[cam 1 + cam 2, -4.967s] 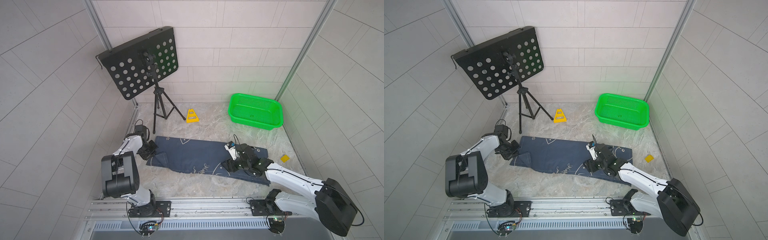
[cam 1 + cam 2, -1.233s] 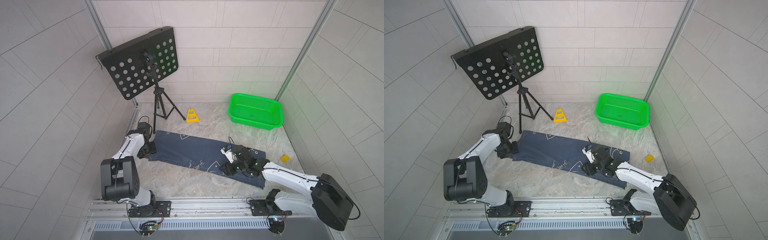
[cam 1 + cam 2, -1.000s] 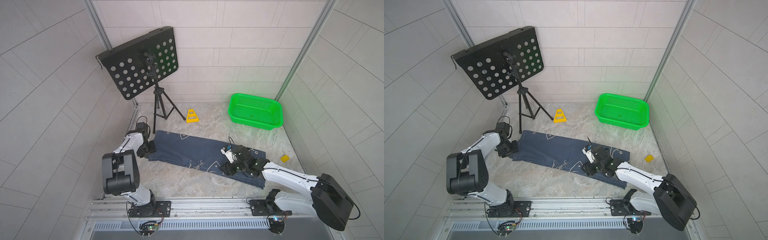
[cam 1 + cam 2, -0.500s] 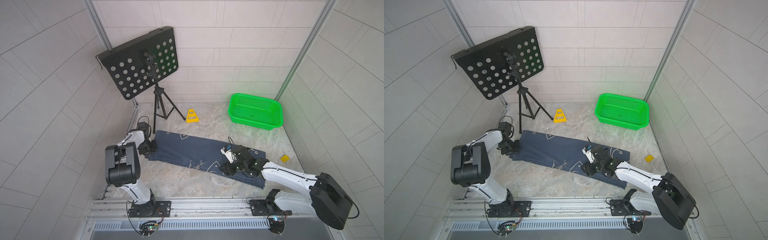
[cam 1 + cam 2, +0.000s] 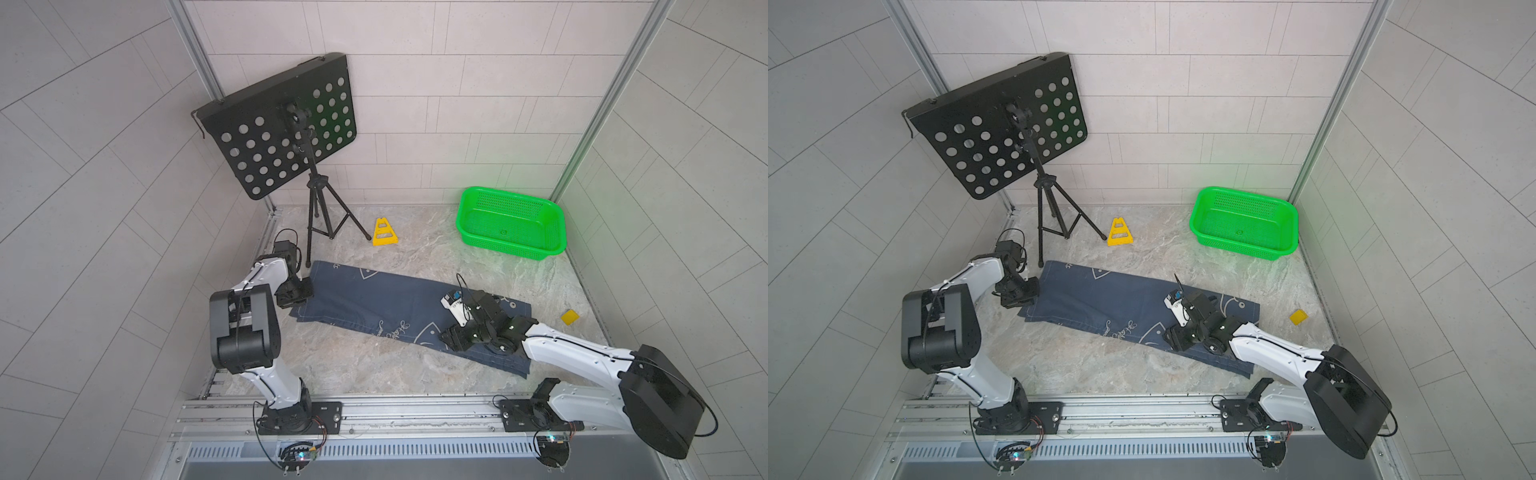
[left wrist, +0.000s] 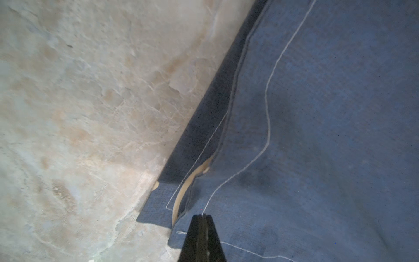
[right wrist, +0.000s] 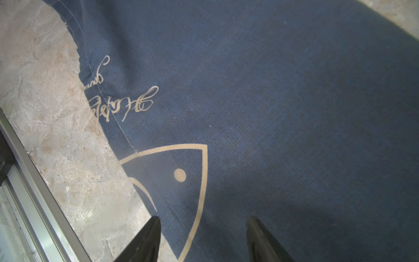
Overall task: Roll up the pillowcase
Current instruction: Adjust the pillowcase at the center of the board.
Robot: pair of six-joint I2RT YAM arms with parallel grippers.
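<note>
The pillowcase, dark navy with pale whale outlines and cursive script, lies spread flat and slanted across the marble floor. My left gripper sits at its far-left end. In the left wrist view its fingers are pressed together on a puckered bit of the cloth beside the stitched seam. My right gripper hovers low over the near edge toward the right end. It stands open astride a whale drawing, with nothing between its fingers.
A black perforated music stand on a tripod stands just behind the left arm. A yellow wedge and a green basket sit toward the back. A small yellow piece lies at the right. The metal rail runs along the front.
The left gripper has shut at the cloth's left end over the last second. Five seconds ago that end was bunched; it lies flatter now. The right arm has barely moved.
</note>
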